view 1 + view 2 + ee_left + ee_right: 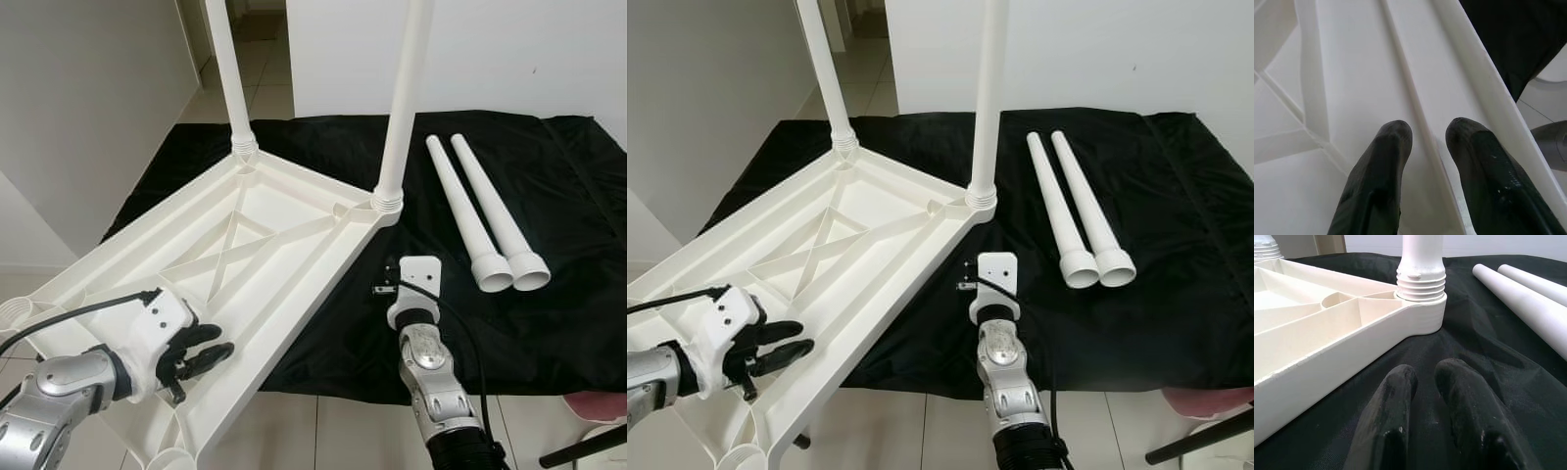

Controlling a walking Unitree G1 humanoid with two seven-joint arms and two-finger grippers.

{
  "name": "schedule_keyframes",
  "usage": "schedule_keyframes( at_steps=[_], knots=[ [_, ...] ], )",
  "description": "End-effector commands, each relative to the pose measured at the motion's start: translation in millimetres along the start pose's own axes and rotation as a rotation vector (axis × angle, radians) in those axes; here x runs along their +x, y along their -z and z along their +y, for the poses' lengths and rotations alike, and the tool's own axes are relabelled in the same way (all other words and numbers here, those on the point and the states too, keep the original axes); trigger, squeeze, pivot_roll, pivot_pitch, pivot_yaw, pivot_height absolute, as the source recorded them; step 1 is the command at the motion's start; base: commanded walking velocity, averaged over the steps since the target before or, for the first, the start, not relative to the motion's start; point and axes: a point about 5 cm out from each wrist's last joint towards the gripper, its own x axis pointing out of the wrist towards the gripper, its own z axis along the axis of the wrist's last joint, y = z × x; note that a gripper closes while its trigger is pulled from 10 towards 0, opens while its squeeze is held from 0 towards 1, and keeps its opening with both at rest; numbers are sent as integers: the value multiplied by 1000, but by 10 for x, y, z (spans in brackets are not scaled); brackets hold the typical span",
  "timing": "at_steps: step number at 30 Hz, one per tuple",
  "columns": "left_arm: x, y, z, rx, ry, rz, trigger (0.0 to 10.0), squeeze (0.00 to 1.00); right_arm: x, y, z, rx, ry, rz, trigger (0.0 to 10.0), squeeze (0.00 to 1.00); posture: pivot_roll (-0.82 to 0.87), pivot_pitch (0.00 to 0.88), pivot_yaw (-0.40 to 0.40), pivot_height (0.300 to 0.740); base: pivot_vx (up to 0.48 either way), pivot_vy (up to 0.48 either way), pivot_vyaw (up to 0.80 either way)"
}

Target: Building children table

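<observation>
The white plastic table top (pixel 245 211) lies upside down, partly on a black cloth (pixel 558 176). Two white legs (pixel 227 69) (pixel 402 108) stand screwed into its far corners. Two loose legs (pixel 465 211) (pixel 502 211) lie side by side on the cloth to the right. My left gripper (pixel 208 348) hovers over the underside near the front edge, fingers (pixel 1388 161) slightly apart on either side of a thin rib. My right gripper (pixel 1425 372) is low over the cloth, pointing at the threaded leg base (pixel 1421 281), with its fingers close together and nothing between them.
Open leg sockets show at the near corner (pixel 168 458) and the left corner (pixel 12 311). A grey wall (pixel 88 108) stands to the left, with a doorway behind. A pink object (pixel 598 403) and a black bar (pixel 583 446) sit on the tiles at lower right.
</observation>
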Motion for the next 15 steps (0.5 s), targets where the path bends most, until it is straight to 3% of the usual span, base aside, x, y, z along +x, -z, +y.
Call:
schedule_keyframes(
  at_steps=[1,15],
  knots=[
    [-2,49,-101,2,132,44,10000,0,-15,35,34,-1,-13,17,10000,0,-2,48,64,740,0,0,0],
    [63,166,-43,13,46,131,10000,0,-16,36,28,-2,-14,19,10000,0,-2,48,64,740,0,0,0]
  ],
)
